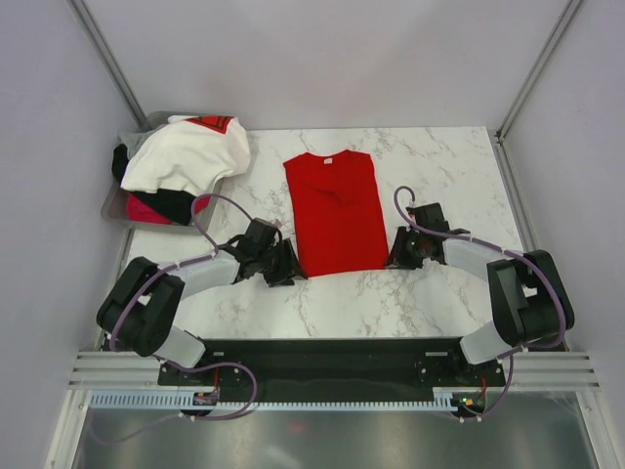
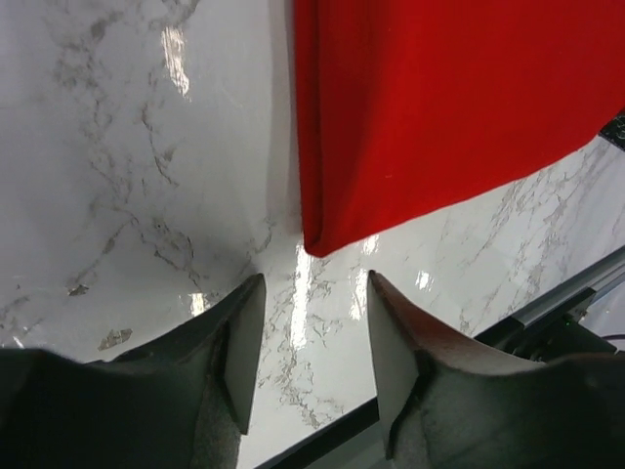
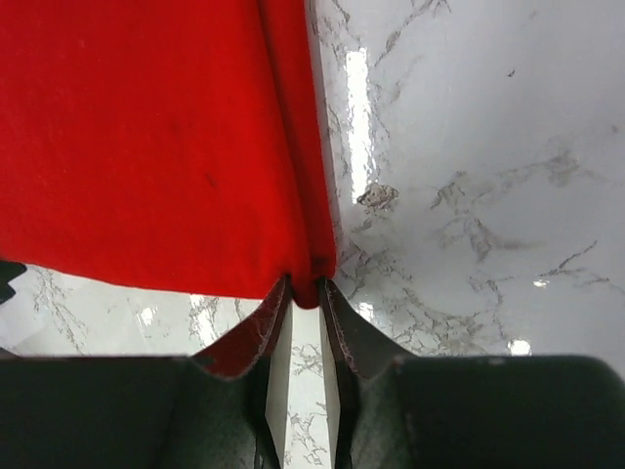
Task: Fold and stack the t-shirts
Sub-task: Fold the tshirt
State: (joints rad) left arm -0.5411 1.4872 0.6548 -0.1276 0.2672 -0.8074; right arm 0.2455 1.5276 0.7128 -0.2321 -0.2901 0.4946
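Right gripper (image 3: 305, 285): nearest its wrist lens; jaws narrow, tips pinched on the bottom right hem corner of the red t-shirt (image 1: 335, 210).
Left gripper (image 2: 314, 278): jaws moderately wide with nothing between them; the shirt's bottom left corner lies just beyond the tips, not touching.
Red t-shirt: centre of the top view, flat on the marble table (image 1: 439, 166), sides folded in to a long rectangle, collar toward the top of the frame.
Other shirts: white t-shirt (image 1: 186, 154), black t-shirt (image 1: 171, 202) and pink t-shirt (image 1: 146, 208) heaped unfolded in the grey tray (image 1: 109, 205), upper left.
Step in hand: probably taking both hem corners for the lengthwise fold.
Next move: the left jaws need to reach forward and clamp their corner; both arms should then lift evenly and carry the hem toward the collar without skewing.
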